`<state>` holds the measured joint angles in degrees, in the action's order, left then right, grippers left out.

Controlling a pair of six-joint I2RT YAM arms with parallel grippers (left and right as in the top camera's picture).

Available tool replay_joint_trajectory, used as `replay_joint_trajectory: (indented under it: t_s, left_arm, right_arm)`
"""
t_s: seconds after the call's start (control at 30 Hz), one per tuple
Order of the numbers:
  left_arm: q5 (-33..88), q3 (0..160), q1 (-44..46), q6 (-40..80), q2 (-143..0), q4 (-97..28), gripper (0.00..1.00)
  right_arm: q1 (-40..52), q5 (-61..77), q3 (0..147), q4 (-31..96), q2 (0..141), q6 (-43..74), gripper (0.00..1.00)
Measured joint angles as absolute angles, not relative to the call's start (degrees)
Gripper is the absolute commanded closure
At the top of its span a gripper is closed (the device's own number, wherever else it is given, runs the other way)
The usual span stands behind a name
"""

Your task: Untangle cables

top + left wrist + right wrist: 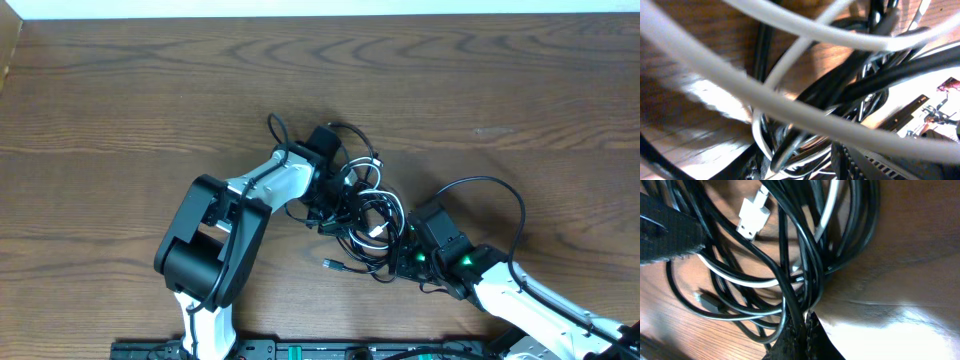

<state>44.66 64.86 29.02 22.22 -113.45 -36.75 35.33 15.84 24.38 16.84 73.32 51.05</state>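
At the middle of the surface [120, 100], one tangle of black and white cables [362, 210] is seen, with one white plug [752, 215] and one small black plug [707, 302] exposed. Black strands are pinched by the right gripper [804, 324], its fingers pressed together. The left gripper [328, 195] is buried in the tangle, and whether it is spread cannot be told.

Setting: robotics lab bench.
Work surface: one dark wood-grain table [120, 90], with a knot of black and white cables [365, 215] near its middle.
Near edge: a black mounting rail [300, 350] with green fittings runs along the table. My left arm [215, 240] and right arm [520, 300] reach out from that side.
Indicators: green lights [465, 262] glow on my right arm.
Far edge: a plain white strip [300, 8] runs behind the table. I cannot tell whether it is a wall or a board.
Background: on the right of my left wrist view, a bright room with black stands [920, 106], too blurred to identify.
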Motion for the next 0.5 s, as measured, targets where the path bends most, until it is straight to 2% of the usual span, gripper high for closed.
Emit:
replay_joint_trajectory:
  t_s: [0.1, 0.3, 0.5]
  left_arm:
    - [42.13, 64.84, 29.69, 23.4, -113.27, -36.36, 0.92]
    - [32.47, 65.17, 32.51, 26.24, -111.9, -36.62, 0.92]
    - [16.84, 67.05, 32.32, 31.59, -110.61, -45.01, 0.92]
  right_arm:
    - [35.35, 14.17, 24.4, 20.12, 73.36, 52.29, 0.99]
    - [35.48, 10.76, 25.45, 25.28, 72.82, 54.98, 0.99]
    - [33.85, 7.88, 26.59, 32.82, 71.96, 56.97, 0.99]
